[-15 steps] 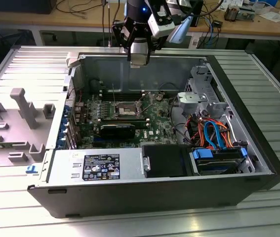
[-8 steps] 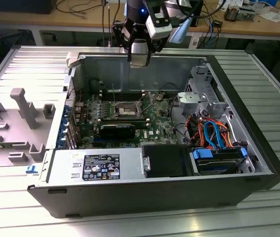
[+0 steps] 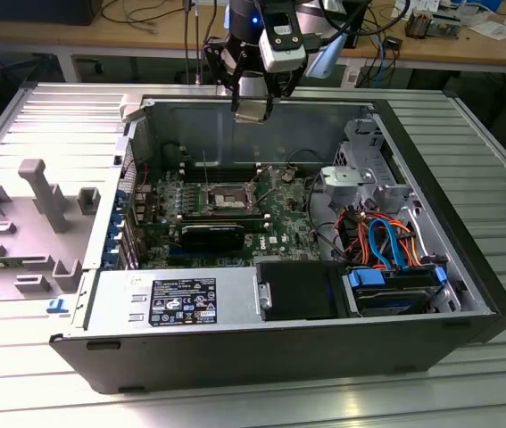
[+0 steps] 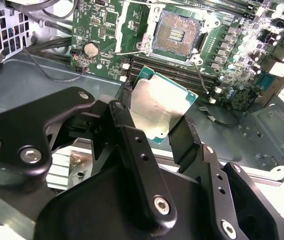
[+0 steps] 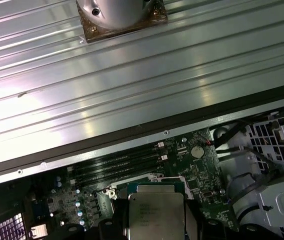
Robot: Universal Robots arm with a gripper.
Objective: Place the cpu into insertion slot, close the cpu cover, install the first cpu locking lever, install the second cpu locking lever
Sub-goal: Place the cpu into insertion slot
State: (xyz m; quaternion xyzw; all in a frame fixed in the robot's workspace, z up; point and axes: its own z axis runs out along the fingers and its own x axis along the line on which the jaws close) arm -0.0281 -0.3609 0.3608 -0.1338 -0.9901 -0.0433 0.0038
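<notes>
My gripper hangs above the far wall of the open computer case, shut on the cpu, a small flat square chip with a silvery top. In the second wrist view the cpu sits tilted between the black fingers, above the memory slots. The insertion slot lies open and bare past it, a dark square socket with a silver rim on the green board. Beside the socket the thin silver cpu cover stands raised. The first wrist view shows the cpu over the board's edge.
A black graphics card lies in front of the socket, and a power supply fills the case's near side. A drive cage with coloured cables is on the exterior view's right. A grey fixture stands outside on the left.
</notes>
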